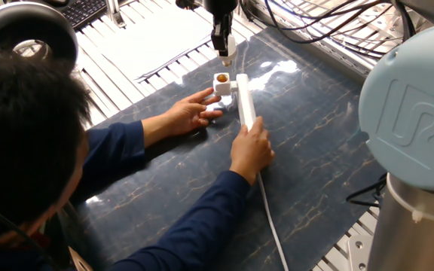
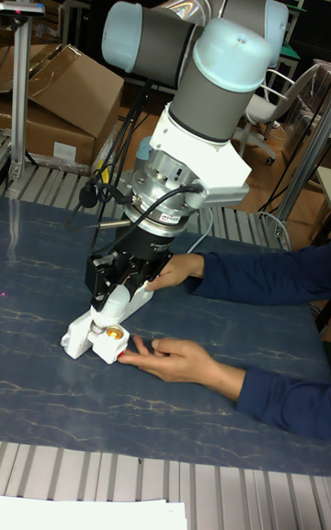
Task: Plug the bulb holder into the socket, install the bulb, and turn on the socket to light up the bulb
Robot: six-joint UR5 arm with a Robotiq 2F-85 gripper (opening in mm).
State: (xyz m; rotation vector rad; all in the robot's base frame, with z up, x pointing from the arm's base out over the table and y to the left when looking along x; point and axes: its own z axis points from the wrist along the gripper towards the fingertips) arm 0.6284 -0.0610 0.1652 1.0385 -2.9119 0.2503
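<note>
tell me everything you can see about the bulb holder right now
The bulb holder is a small white cube-like block with a round orange-copper opening facing up, still empty. It sits plugged against the far end of the socket on the dark table. A person's hand rests just beside it. The gripper hovers just above.

1. We see a dark blue marbled mat (image 1: 315, 143) covering the table, glossy with glare at its far side.
2. Far left of it lies a white sheet (image 1: 153, 41), with a black keyboard (image 1: 81, 10) beyond.
3. We note a round grey ring-shaped object (image 1: 32, 38) at the far left.
4. Black cables (image 1: 315, 22) hang at the far right.
5. In the tall fixed view, cardboard boxes (image 2: 64, 88) stand far left, and a chair (image 2: 276, 111) far right.
</note>
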